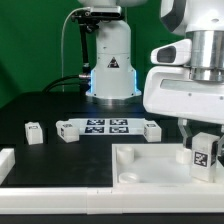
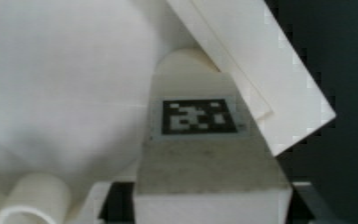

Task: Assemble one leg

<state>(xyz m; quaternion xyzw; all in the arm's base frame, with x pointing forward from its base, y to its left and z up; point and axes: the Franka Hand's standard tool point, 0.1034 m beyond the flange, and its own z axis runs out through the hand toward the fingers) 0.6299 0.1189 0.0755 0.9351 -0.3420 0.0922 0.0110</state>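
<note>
The gripper (image 1: 206, 140) hangs low over the big white plate (image 1: 150, 165), near its corner on the exterior view's right. It grips a leg (image 1: 204, 152), a small white block with a black-and-white tag on its face. The fingers squeeze the block from both sides, so it stays straight and does not slip.

In the wrist view the leg (image 2: 202, 150) fills the middle, with its tag facing the camera. A finger (image 2: 117, 203) shows dark beside it. The plate's wall (image 2: 265, 60) slants close by. A round white part (image 2: 30, 195) peeks out low down; it may be a corner hole, but I cannot tell for sure.

I think the arm holds the leg upright here so it can go down into a corner hole of the plate.

Other blocks (image 1: 34, 132) wait on the dark table (image 1: 40, 105), near the marker board (image 1: 108, 126). The arm's base (image 1: 112, 60) stands behind.
</note>
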